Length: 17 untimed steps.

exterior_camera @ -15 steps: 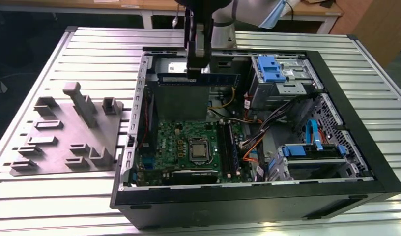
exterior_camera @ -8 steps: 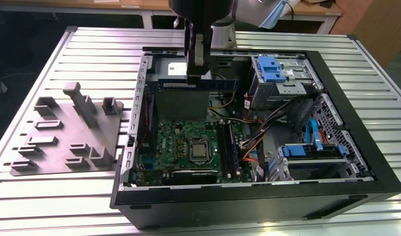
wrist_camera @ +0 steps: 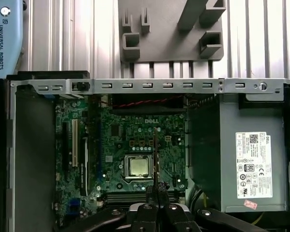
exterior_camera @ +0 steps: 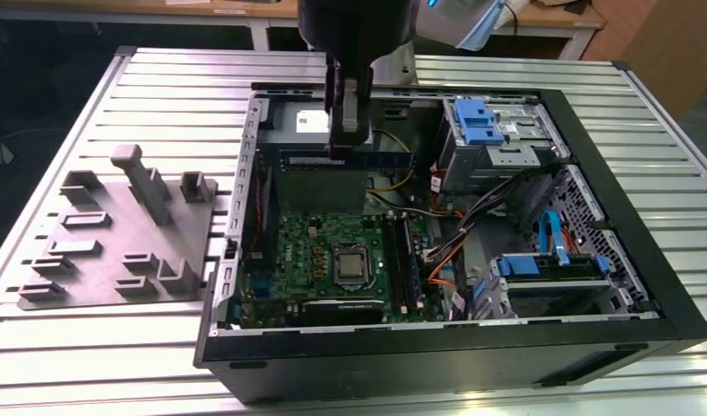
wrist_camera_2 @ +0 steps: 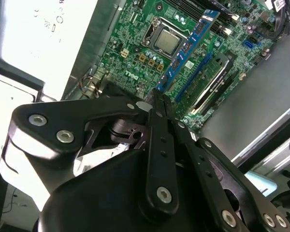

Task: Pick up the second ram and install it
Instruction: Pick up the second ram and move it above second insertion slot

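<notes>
The second ram (exterior_camera: 383, 159) hangs level in the air, pinched between the closed-in fingers of the gripper (exterior_camera: 347, 149) and sticking out to both sides of them. Directly beneath the gripper lies the green motherboard (exterior_camera: 319, 247) inside the open computer case (exterior_camera: 446, 351).
</notes>
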{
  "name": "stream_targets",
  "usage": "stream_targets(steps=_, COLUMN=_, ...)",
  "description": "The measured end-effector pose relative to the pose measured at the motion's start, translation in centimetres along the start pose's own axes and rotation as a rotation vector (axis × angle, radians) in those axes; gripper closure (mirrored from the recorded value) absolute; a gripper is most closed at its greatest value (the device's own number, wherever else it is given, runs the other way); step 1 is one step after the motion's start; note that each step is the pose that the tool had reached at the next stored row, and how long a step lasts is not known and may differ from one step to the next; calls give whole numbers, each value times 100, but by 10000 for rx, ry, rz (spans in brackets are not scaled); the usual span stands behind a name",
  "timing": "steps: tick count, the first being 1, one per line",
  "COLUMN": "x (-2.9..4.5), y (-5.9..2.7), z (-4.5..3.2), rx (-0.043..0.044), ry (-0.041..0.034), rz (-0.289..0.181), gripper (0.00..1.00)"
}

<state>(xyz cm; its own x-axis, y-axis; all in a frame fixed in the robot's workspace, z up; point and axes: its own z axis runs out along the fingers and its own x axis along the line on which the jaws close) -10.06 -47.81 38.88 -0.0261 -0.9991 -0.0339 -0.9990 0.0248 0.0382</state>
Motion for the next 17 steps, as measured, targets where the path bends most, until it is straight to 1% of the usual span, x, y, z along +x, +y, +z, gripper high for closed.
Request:
stream_targets(steps=12, x=7, y=-37, z=217, rx=0, ry=0, rz=0, gripper=89)
stream_targets(steps=17, x=9, y=-69, z=306, rx=0, ry=-1, rz=0, gripper=89)
